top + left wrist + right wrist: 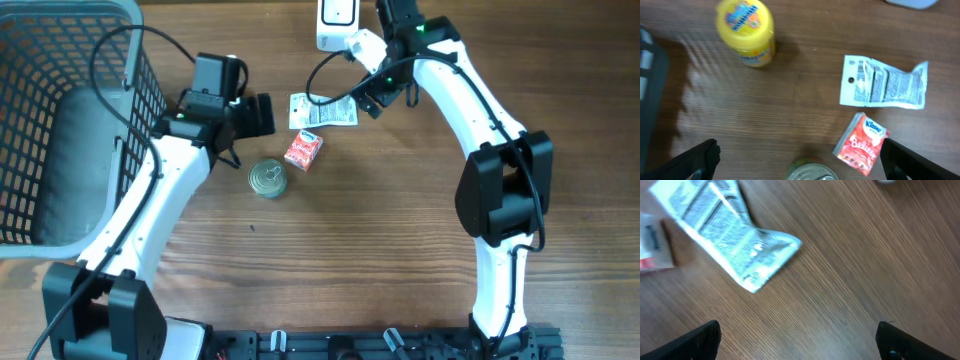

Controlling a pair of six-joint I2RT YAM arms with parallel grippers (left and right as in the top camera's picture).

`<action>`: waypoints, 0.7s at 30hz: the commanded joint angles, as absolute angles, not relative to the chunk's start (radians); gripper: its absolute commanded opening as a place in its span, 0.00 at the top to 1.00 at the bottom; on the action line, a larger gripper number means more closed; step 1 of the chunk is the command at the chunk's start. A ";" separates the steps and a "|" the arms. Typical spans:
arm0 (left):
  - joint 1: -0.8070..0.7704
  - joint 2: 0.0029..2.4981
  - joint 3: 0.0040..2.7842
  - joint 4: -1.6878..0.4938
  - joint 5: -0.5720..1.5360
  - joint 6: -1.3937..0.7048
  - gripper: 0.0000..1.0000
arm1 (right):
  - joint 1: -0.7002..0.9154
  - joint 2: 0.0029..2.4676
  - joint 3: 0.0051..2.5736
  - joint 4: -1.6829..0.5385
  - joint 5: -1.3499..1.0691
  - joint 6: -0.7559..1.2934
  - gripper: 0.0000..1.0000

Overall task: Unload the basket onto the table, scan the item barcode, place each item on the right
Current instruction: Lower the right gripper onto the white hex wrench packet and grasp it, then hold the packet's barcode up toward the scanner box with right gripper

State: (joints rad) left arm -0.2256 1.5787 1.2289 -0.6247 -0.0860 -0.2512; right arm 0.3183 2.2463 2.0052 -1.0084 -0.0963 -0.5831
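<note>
Shows red Kleenex pack (pixel 860 145) near silver sachet (pixel 885 82), print unreadable; left fingers (pixel 697 160), right fingers (pixel 700 337) wide apart, empty

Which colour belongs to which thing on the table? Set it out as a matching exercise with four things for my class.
Things:
1 basket
2 jar
3 pack
4 sachet

Colours:
A red
B grey
C white
D yellow

Pairs: 1-B, 2-D, 3-A, 4-C
</note>
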 commanded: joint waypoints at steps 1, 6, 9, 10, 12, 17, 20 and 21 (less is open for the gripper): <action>-0.211 1.546 1.232 -0.617 -0.103 -0.239 0.00 | 0.323 2.252 2.007 -0.978 -0.148 -0.669 0.00; -0.211 1.546 1.232 -0.619 -0.103 -0.239 0.00 | 0.321 2.252 2.007 -0.956 -0.414 -0.792 0.00; -0.211 1.546 1.232 -0.625 -0.103 -0.239 0.00 | 0.318 2.252 2.007 -0.953 -0.493 -0.895 0.00; -0.211 1.546 1.232 -0.630 -0.103 -0.239 0.00 | 0.316 2.252 2.007 -0.945 -0.496 -0.911 0.00; -0.211 1.546 1.232 -0.646 -0.103 -0.239 0.00 | 0.313 2.252 2.007 -0.938 -0.495 -0.942 0.00; -0.211 1.546 1.232 -0.660 -0.103 -0.239 0.00 | 0.293 2.268 2.007 -0.897 -0.474 -1.084 0.00; -0.211 1.546 1.232 -0.659 -0.103 -0.239 0.00 | 0.281 2.324 2.007 -0.883 -0.412 -1.119 0.00; -0.211 1.546 1.232 -0.659 -0.103 -0.239 0.00 | 0.281 2.345 2.007 -0.881 -0.406 -1.119 0.00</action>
State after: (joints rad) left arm -0.2131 1.5703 1.2289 -0.6590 -0.0895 -0.2512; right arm 0.2905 2.2620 2.0052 -0.8867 -0.4416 -1.0508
